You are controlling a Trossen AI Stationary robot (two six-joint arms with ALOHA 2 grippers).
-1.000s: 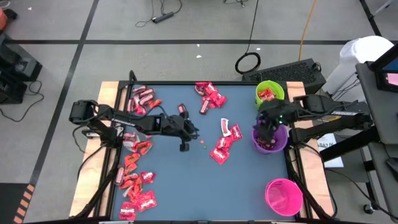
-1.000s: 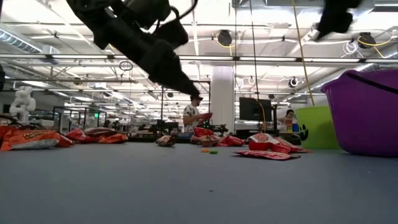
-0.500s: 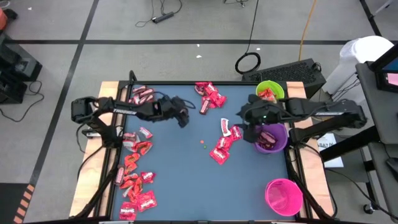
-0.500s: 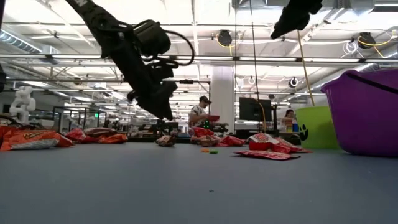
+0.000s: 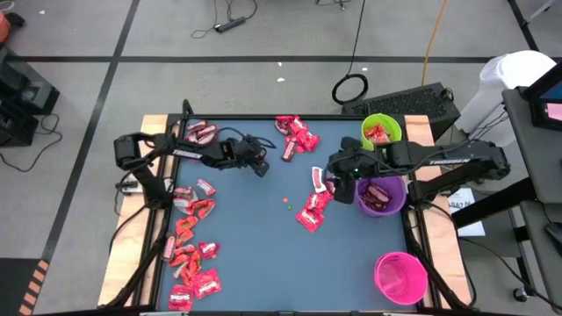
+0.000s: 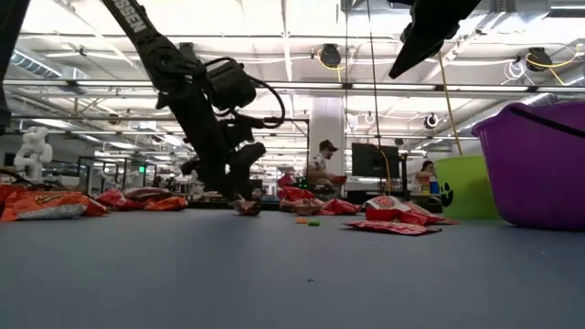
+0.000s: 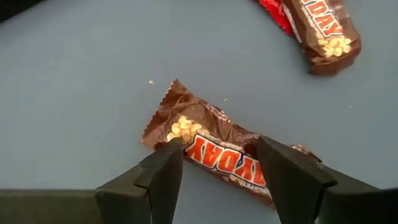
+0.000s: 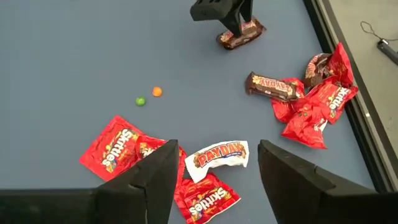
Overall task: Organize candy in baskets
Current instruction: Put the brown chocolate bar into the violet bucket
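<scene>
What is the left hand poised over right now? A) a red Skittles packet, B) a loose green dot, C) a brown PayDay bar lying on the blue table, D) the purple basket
C: the left wrist view shows the left hand open, a finger on either side of the brown PayDay bar lying flat on the blue table.

Table top blue-grey. Baskets: lime green, purple, bright pink. Candy wrappers mostly shiny red, white lettering; some bars brown, orange-red letters; one white. Loose dots: green, orange.
</scene>
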